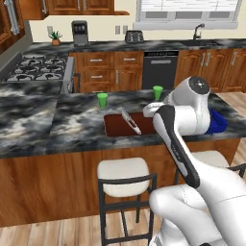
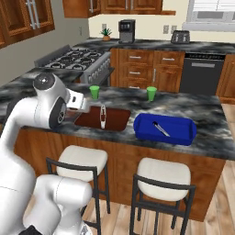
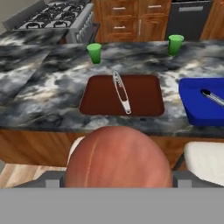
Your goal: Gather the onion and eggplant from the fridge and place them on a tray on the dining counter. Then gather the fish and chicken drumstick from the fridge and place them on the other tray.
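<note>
Left base view. The white arm rises from the lower right and bends over the front edge of the dining counter (image 1: 48, 129), a dark marbled slab on a wooden base. The brown tray (image 1: 126, 126) lies on the counter top; a pair of tongs (image 1: 130, 121) rests slantwise in it. A green cup (image 1: 102, 100) stands just behind the brown tray's left corner, and a second green cup (image 1: 157, 92) stands behind its right corner. The blue tray (image 1: 217, 122) shows past the arm, to the right of the brown tray. A white-cushioned stool (image 1: 123, 176) stands on the floor in front of the brown tray.

Right base view. The arm's wrist reaches toward the brown tray's left end. The blue tray sits just right of the brown tray, apart from it, with a grey utensil (image 2: 160, 129) lying inside. Two stools stand below, one before each tray.

Hand view. The onion (image 3: 117, 159), reddish-brown and round, sits at the bottom centre in the gripper (image 3: 117, 181), whose jaws stand wide with a grey tip at each side of the bulb, pinching it. The onion is held in the air in front of the brown tray, not yet over the counter. Beyond it lie the brown tray with the tongs, then both cups, and the blue tray to the right.
</note>
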{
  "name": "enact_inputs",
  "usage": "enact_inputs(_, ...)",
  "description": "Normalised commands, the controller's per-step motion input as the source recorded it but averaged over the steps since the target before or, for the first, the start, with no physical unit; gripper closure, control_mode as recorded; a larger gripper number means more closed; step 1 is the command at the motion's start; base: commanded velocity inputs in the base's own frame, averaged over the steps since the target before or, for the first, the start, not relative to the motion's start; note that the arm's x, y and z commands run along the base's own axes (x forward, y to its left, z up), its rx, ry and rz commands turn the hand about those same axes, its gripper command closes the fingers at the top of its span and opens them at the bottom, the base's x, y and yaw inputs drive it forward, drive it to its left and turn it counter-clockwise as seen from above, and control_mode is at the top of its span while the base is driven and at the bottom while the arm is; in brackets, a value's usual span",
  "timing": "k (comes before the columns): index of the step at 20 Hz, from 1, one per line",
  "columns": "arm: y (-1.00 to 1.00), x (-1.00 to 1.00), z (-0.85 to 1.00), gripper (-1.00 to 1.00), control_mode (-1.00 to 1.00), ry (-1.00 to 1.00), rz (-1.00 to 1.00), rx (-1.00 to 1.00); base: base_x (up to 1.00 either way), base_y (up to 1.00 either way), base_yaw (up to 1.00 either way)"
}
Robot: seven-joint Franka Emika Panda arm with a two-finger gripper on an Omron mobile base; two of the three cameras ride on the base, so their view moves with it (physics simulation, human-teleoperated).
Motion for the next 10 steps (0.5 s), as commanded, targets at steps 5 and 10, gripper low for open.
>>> enact_inputs(5,0.05,0.55,-0.37,1.0,-1.0,0.06,0.09,0.0,0.0,0.0,0.0)
enact_inputs(10,0.11,0.65,-0.39,1.0,-1.0,0.0,0.08,0.0,0.0,0.0,0.0)
